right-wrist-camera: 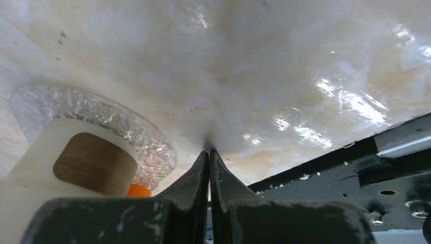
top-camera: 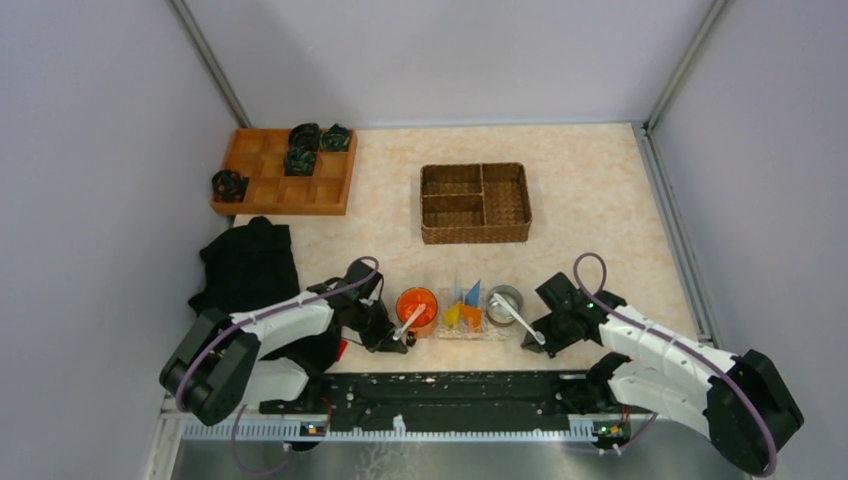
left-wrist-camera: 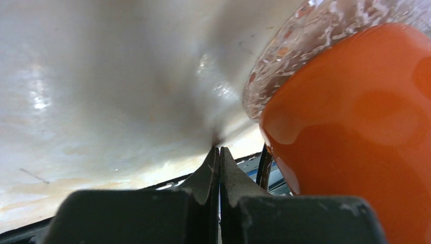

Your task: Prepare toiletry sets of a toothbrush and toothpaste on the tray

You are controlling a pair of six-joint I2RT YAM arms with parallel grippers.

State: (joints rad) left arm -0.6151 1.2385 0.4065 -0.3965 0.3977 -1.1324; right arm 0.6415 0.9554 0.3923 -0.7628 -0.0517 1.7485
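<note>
Left gripper (top-camera: 398,340) and right gripper (top-camera: 545,338), jaws pressed together, flank the clear tray (right-wrist-camera: 101,114); 4 tubes (top-camera: 470,317) lie on it, but 2 toothbrushes (top-camera: 409,322) apparently lean in orange mug (top-camera: 417,300) and steel cup (top-camera: 503,297), unpaired.

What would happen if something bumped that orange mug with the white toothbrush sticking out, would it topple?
The orange mug looks broad, so it would probably slide rather than tip. The toothbrush leans loosely over its rim, so a bump would likely shift it or flick it out. The mug's glossy wall may prove slippery to grip.
</note>
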